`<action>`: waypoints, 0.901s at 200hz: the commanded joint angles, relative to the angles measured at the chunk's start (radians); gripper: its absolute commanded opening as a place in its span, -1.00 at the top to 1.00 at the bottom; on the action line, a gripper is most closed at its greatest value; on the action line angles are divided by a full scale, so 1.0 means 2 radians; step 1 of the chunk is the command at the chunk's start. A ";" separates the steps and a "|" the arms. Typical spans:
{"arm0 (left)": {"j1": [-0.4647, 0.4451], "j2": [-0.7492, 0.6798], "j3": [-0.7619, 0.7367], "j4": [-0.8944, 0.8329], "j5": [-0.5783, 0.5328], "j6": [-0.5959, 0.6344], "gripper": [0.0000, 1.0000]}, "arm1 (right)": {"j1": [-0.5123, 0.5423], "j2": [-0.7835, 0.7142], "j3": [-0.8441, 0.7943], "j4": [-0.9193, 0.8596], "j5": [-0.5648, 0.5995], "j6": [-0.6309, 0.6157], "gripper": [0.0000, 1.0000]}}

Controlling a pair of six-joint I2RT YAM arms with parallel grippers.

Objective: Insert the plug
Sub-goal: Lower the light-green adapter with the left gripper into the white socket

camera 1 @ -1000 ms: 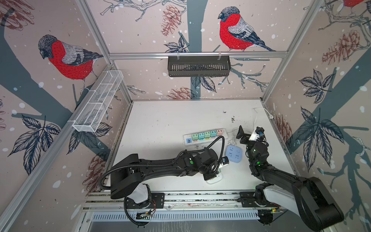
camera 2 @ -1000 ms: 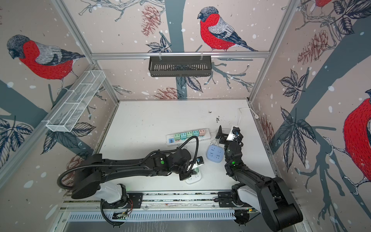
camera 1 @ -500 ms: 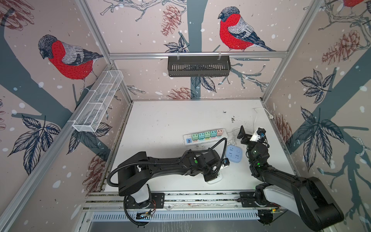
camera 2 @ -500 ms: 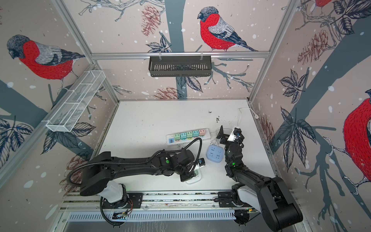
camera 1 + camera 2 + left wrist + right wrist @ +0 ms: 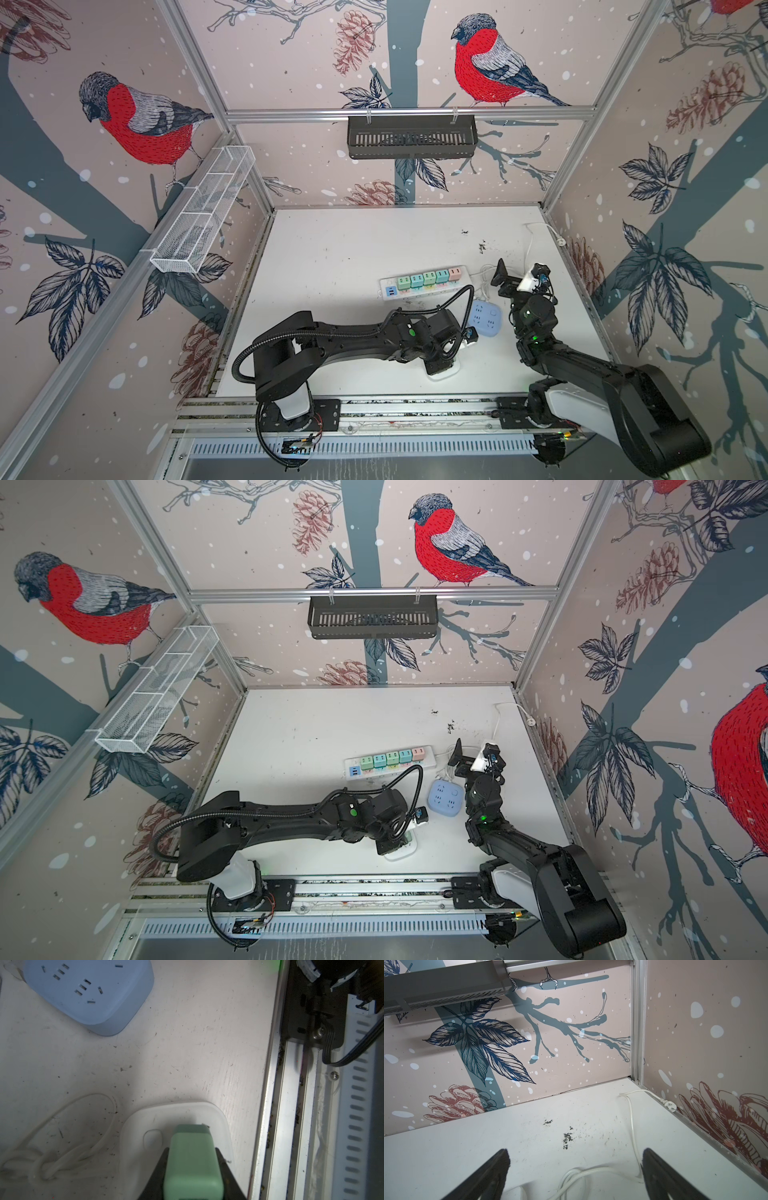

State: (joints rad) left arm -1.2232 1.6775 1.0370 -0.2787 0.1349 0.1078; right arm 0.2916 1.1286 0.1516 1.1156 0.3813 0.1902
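Note:
In the left wrist view my left gripper (image 5: pixel 192 1149) is shut on a mint-green plug (image 5: pixel 193 1167), a black finger on each side. The plug's far end meets the top face of a white socket block (image 5: pixel 216 1118); its prongs are hidden. In both top views this gripper (image 5: pixel 439 365) (image 5: pixel 388 845) points down over the white block (image 5: pixel 446 374) (image 5: pixel 403 852) near the table's front edge. My right gripper (image 5: pixel 515 277) (image 5: pixel 576 1157) is raised at the right, open and holding nothing.
A blue socket cube (image 5: pixel 484 319) (image 5: pixel 89 991) lies just behind the white block. Farther back is a power strip (image 5: pixel 424 281) with several pastel plugs. A white cable (image 5: pixel 631 1118) runs to the back right corner. The front rail (image 5: pixel 291 1105) borders the table.
The left arm's elbow has swung to the right while its gripper stayed over the white block with the plug. The right arm has not moved.

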 commanded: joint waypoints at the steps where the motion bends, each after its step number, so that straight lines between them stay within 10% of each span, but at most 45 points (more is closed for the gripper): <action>1: -0.001 0.007 0.008 -0.017 -0.018 -0.005 1.00 | 0.000 0.001 0.005 0.008 0.003 0.005 -0.99; 180: -0.004 0.064 0.053 -0.079 -0.060 -0.048 1.00 | 0.000 0.006 0.009 0.006 0.005 0.005 -0.99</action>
State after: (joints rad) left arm -1.2304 1.7706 1.1431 -0.3508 0.0238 0.0154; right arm 0.2916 1.1412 0.1642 1.1145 0.3813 0.1902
